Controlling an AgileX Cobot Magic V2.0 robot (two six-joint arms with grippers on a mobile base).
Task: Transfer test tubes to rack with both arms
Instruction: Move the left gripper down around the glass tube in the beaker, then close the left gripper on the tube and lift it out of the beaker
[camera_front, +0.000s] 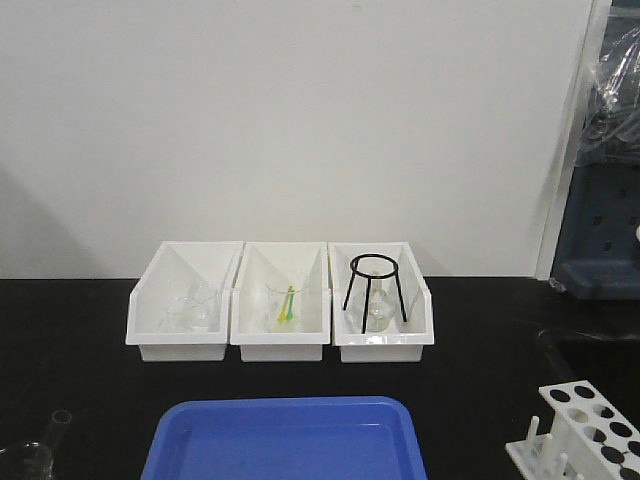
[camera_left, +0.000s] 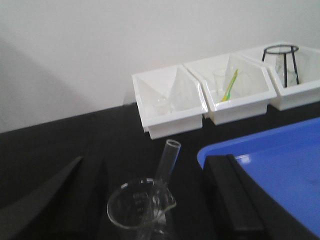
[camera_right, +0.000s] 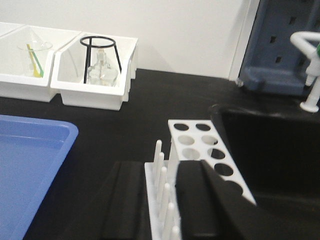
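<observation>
A clear test tube (camera_left: 168, 159) leans in a glass beaker (camera_left: 140, 207) on the black table, and shows faintly at the bottom left of the front view (camera_front: 55, 425). My left gripper (camera_left: 147, 165) is open, its fingers (camera_left: 235, 195) wide apart on either side of the beaker and tube, touching neither. The white rack (camera_right: 197, 145) with round holes and upright pegs (camera_right: 161, 175) stands at the front right (camera_front: 585, 430). My right gripper (camera_right: 160, 167) is open, its fingers (camera_right: 197, 200) either side of the peg row. Neither arm shows in the front view.
A blue tray (camera_front: 285, 440) lies front centre. Three white bins (camera_front: 185, 305) line the back; one holds glassware, the middle one (camera_front: 282, 305) a beaker with green and yellow sticks, and the right one (camera_front: 380, 335) a black tripod (camera_front: 374, 285) over a flask. A black sink (camera_right: 270, 150) is right of the rack.
</observation>
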